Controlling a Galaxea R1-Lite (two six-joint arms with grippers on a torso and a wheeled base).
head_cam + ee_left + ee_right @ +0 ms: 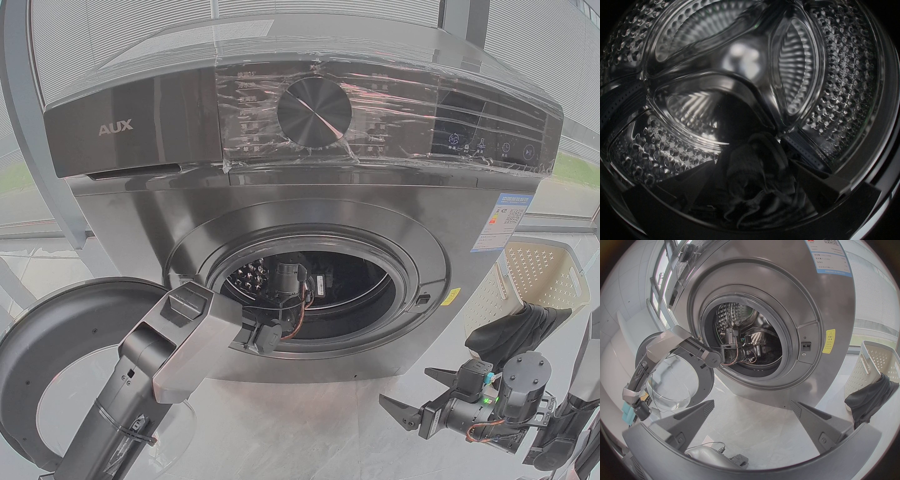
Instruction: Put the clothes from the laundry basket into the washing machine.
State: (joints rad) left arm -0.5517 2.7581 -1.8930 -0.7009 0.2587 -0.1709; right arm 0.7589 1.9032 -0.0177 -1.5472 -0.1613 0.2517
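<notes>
Lying crumpled in the washing machine (156,212) drum, a dark garment (756,190) shows no clear long axis; the left gripper (751,167) stands wide astride it. The right gripper (417,392) hangs wide and empty near the laundry basket (553,269), where a black cloth (519,331) droops over the rim.

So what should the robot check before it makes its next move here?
1. Round glass door of the grey washing machine is swung open: ok.
2. A dark crumpled garment lies at the bottom of the perforated steel drum: ok.
3. The left pincer, inside the drum, has its fingers spread: ok.
4. The garment hangs free of those fingers: ok.
5. The right pincer is open and empty, ready for the next piece: ok.
6. The white perforated plastic laundry basket is emptied: not ok, a black cloth hangs over its rim.
</notes>
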